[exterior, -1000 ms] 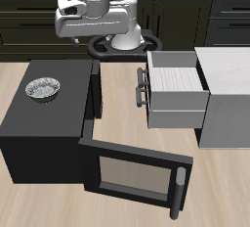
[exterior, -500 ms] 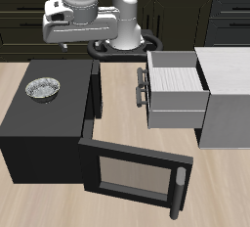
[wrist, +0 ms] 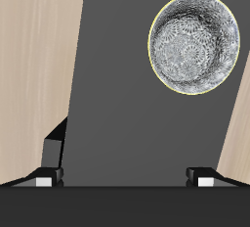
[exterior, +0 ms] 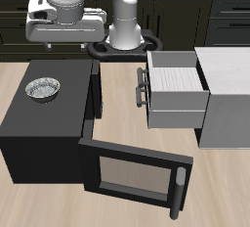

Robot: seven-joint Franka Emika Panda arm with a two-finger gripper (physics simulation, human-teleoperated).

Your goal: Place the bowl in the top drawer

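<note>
The fingertips (wrist: 44, 177) stand well apart in the wrist view, one at each side with nothing between them, so the gripper (wrist: 121, 178) is open and empty. It looks down on the dark flat top of the black box (exterior: 44, 118), and the bowl (wrist: 194, 43) lies ahead of the fingers, off to one side of the gap and not yet under it.

In the exterior view the bowl (exterior: 43, 90) sits upright on the box's top, near its left edge; the box's windowed door (exterior: 132, 177) hangs open toward the table's front edge. The top drawer (exterior: 174, 94) stands beside the box, pulled out, its white ridged inside bare.

By my reading the drawer is ready, but the bowl is not yet grasped. Centring over it, descending, gripping, carrying and release are all left.
</note>
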